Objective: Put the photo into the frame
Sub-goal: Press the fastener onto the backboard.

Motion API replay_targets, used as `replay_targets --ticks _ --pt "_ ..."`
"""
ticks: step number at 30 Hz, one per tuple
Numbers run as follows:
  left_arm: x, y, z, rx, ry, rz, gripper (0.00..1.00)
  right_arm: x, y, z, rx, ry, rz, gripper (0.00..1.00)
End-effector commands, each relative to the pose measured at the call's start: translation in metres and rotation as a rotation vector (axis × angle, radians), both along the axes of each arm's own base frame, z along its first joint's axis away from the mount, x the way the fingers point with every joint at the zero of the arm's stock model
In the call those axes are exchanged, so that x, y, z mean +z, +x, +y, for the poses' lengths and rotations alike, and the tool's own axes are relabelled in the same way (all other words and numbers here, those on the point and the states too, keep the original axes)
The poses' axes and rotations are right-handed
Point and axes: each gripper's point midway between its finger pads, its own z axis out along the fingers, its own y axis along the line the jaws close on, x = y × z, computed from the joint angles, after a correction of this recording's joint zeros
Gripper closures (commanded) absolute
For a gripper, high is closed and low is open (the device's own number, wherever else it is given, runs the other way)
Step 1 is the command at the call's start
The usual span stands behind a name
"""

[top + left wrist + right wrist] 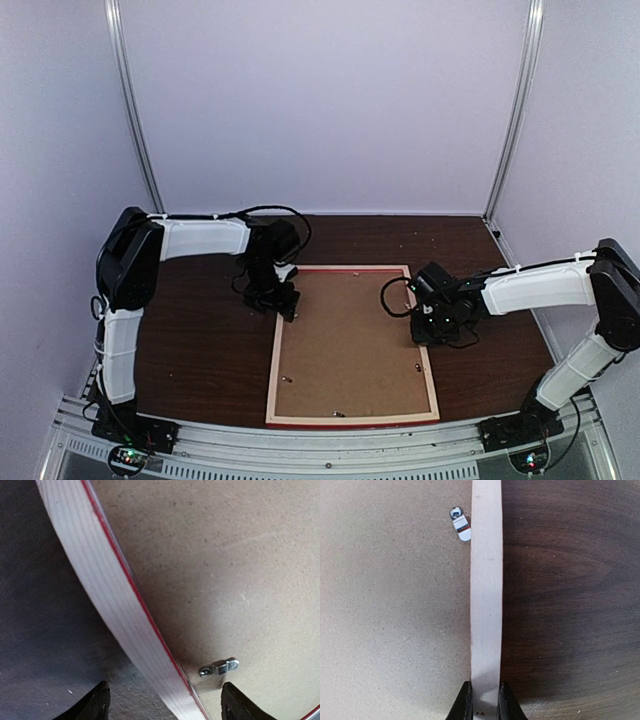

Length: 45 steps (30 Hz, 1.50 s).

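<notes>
The frame [272, 370] lies face down on the dark table, pale wood rails up, red along its edge. A brown backing board [350, 345] fills it. The photo is hidden. My left gripper [283, 305] hangs over the frame's left rail near the far corner. In the left wrist view it [165, 692] is open, one finger on each side of the rail [115, 595], touching neither. My right gripper [425, 325] is at the right rail. In the right wrist view it [483, 692] is shut on that rail [486, 590], with its fingers pressed against both sides.
Small metal turn clips sit on the backing board by the rails [219, 667] [460, 524], one along the near edge [338, 412]. Bare dark wood table [570, 605] lies outside the frame on both sides. Pale walls close in the back and sides.
</notes>
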Motion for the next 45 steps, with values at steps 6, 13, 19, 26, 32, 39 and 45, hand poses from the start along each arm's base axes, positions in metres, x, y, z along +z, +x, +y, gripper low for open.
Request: replay_targets --ticks 6,13,19,26,32,39,45 --pt "0.027 0.003 -0.009 -0.001 -0.056 -0.055 0.23 0.006 0.005 0.002 -0.023 0.02 -0.039 1.0" --pt "0.02 0.005 -0.012 -0.032 -0.055 -0.042 0.22 0.006 0.006 0.003 -0.021 0.022 -0.04 1.0" --pt "0.012 0.007 -0.015 -0.058 -0.042 -0.03 0.2 0.007 0.007 0.003 -0.019 0.021 -0.043 1.0" --pt "0.002 0.008 -0.011 -0.075 -0.009 -0.027 0.19 0.008 0.006 0.002 -0.02 0.018 -0.043 1.0" --pt "-0.004 0.01 -0.01 -0.084 0.005 -0.026 0.2 0.008 0.007 0.003 -0.019 0.019 -0.043 1.0" --pt "-0.008 0.018 -0.011 -0.069 0.024 -0.043 0.23 0.006 0.007 0.004 -0.018 0.019 -0.04 1.0" --pt "-0.01 0.026 -0.014 -0.056 0.028 -0.055 0.29 0.005 0.007 0.003 -0.019 0.017 -0.038 1.0"
